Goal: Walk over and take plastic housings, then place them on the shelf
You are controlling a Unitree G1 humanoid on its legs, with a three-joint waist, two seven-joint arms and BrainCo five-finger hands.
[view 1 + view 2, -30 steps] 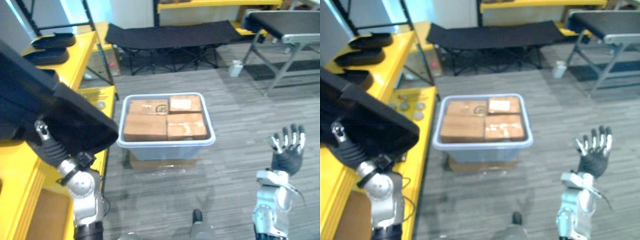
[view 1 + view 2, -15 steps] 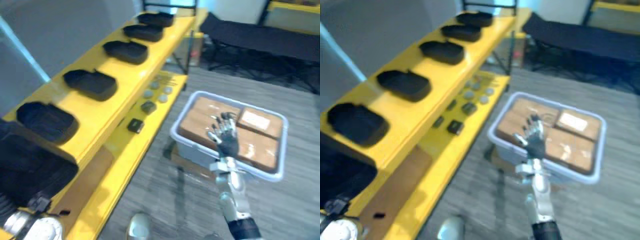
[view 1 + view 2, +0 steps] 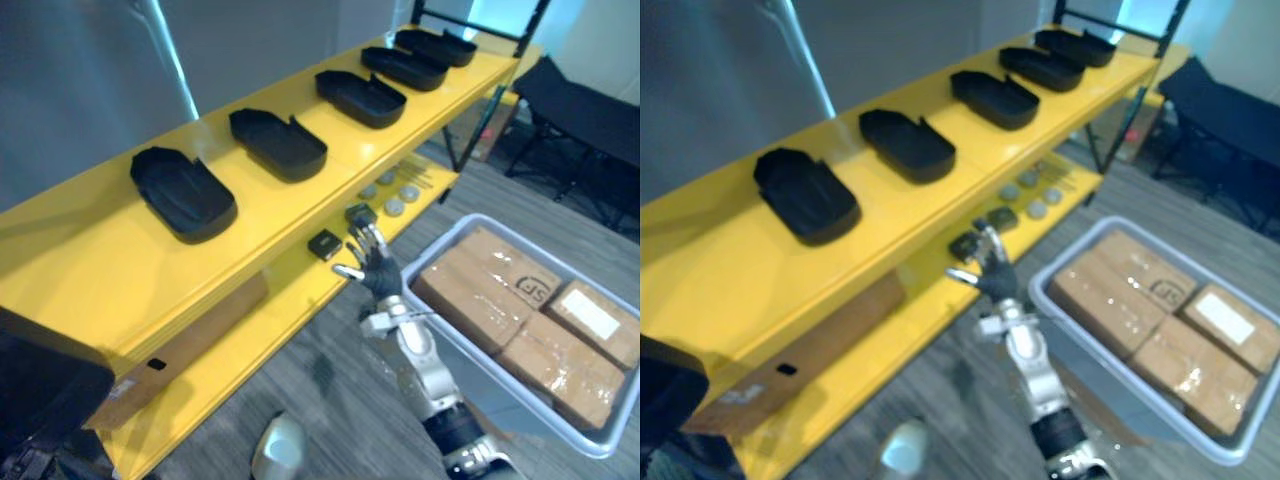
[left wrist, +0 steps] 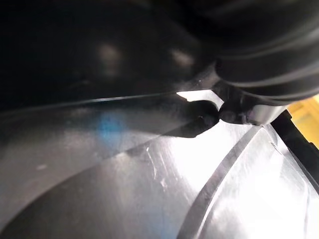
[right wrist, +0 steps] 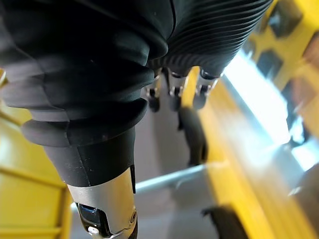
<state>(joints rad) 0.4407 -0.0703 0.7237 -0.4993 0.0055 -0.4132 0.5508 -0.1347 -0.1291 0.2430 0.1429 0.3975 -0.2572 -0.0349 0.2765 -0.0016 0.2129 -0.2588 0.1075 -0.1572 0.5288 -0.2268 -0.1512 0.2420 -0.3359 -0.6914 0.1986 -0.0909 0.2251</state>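
Boxes (image 3: 525, 320) in bin (image 3: 480, 377); housings (image 3: 278, 143) on shelf (image 3: 90, 262)

On the yellow shelf (image 3: 100, 270), a row of five black housings (image 3: 277, 143) running from near left to far right. In front of the lower tier (image 3: 262, 318), right hand (image 3: 378, 272) raised, fingers spread. At right, grey bin (image 3: 505, 405) packed with boxes (image 3: 480, 290).

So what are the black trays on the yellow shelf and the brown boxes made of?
The black trays look like moulded plastic: thin walls, dull sheen. The brown boxes look like cardboard with glossy tape over them, judging by the shiny streaks.
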